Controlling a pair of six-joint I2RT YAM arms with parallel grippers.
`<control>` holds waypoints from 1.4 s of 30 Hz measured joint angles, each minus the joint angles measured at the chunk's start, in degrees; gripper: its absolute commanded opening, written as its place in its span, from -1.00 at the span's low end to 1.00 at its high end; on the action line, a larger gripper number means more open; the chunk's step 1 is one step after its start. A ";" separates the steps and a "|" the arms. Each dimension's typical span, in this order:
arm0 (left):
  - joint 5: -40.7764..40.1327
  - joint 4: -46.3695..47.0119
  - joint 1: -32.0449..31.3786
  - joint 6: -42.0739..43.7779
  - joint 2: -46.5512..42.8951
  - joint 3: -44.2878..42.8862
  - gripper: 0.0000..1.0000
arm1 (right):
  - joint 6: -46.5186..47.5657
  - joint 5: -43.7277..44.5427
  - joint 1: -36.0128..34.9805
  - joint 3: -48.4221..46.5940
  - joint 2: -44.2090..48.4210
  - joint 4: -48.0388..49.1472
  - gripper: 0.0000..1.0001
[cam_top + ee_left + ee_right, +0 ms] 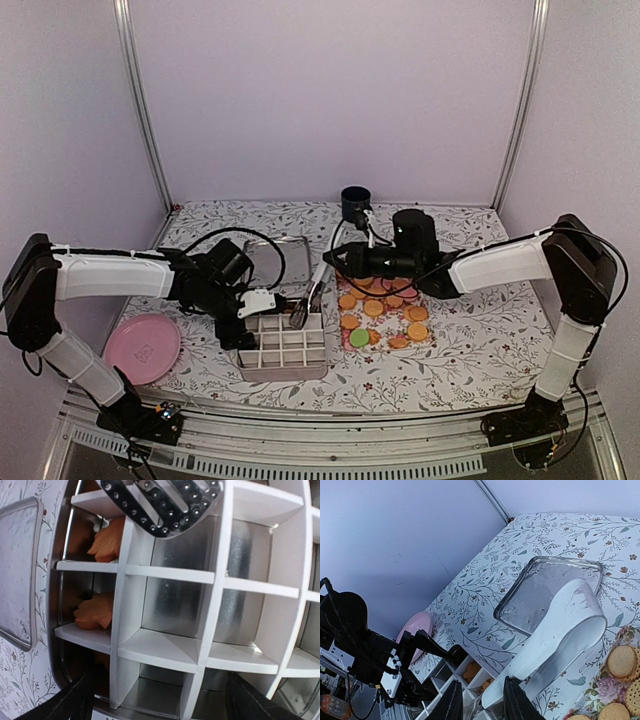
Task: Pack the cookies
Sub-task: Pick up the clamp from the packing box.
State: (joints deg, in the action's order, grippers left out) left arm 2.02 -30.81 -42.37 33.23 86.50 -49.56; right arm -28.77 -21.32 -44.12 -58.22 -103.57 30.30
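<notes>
Right fingers: the right gripper (482, 700) was part open around the white handle of the tongs (312, 290), which slanted low so the tips could reach across to the box.
Tong tips: the perforated metal tips (165, 505) sat apart over a back-row cell of the divided box (285, 372). No cookie showed between them, though part of them was hidden.
Left fingers: the left gripper (160, 692) was spread wide at the box's left side, probably to stop it sliding. I could not tell whether it touched the rim.
Cookies: most of the cookies (385, 310) lay on the floral mat (597, 690) just right of the box, within easy reach of the tongs. Two orange leaf-shaped pieces (107, 540) lay in side cells.
Progress: judged early, since most visible cells were bare.
Metal tray: the metal tray (545, 590), likely the lid, lay behind the box on the worktop (470, 340), clear of the tongs' path.
</notes>
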 measured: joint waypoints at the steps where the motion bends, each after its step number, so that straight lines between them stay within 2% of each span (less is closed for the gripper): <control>1: -0.02 0.00 0.00 0.00 0.00 0.00 0.82 | -0.09 -0.02 -0.11 -0.44 -0.37 -0.09 -0.42; 12: -0.68 -0.35 0.00 0.68 -0.37 -0.42 0.82 | -1.05 -0.26 -0.96 -4.00 -3.58 -0.42 -0.50; 14: -0.87 -0.33 0.00 0.79 -0.37 -0.42 0.82 | -1.27 -0.26 -0.98 -4.13 -3.65 -0.44 -0.47; 20: -1.20 -0.33 0.00 0.87 -0.37 -0.42 0.83 | -2.40 -0.22 -1.11 -3.39 -3.26 -0.37 -0.15; 23: -1.29 -0.37 0.00 1.03 -0.42 -0.42 0.84 | -2.93 -0.13 -1.22 -0.76 -1.03 -0.50 -0.07; 30: -1.44 -0.83 0.00 1.14 -1.66 -0.85 0.85 | -3.58 0.00 -1.25 1.53 2.32 -0.70 -0.01; 42: -1.11 -2.03 0.00 1.11 -4.11 -1.44 0.85 | -4.50 -1.42 -0.79 1.14 0.76 -0.74 -0.01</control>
State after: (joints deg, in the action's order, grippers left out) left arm 0.91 -32.84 -42.37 34.35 82.39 -51.00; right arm -33.28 -22.74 -44.91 -57.08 -102.80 29.56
